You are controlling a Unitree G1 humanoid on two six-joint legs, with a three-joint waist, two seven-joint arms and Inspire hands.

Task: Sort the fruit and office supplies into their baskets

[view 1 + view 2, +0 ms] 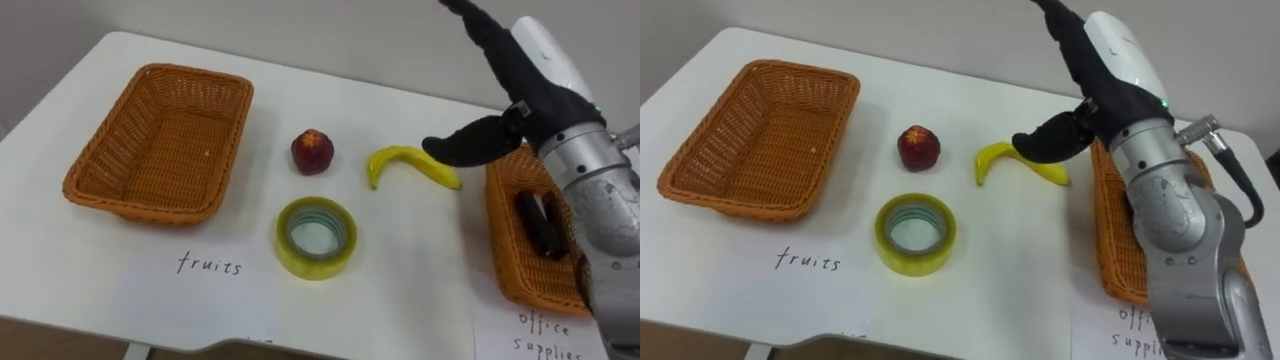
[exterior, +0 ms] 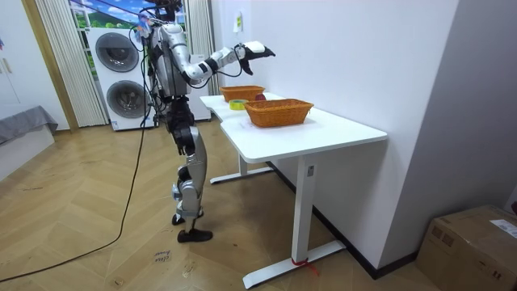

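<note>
- Your right hand (image 1: 545, 100) is nearest the lens, coming in from lower right. The fingers are straight and point away up the table, the thumb sticks out left, and it holds nothing.
- Banana (image 1: 410, 163) lies just left of the hand, below the thumb tip. It looks apart from the thumb, but you can't be sure of contact.
- Banana's long axis runs left-right across the white table (image 1: 430, 290). It is curved, the left end hooks toward you, and the right end is nearest the hand.
- Red apple-like fruit (image 1: 312, 151) sits just left of the banana, not touching it.
- Yellow tape roll (image 1: 316, 237) lies flat, hole up, nearer you than both fruits.
- Left wicker basket (image 1: 140, 208) is empty and well apart from the hand, past the apple-like fruit.
- Right wicker basket (image 1: 510, 250) is under your wrist and holds a dark item (image 1: 540, 225) of unclear type.
- Judgement: the banana is the likely pick. Lower the hand, close across the banana's short axis, then carry it left.
</note>
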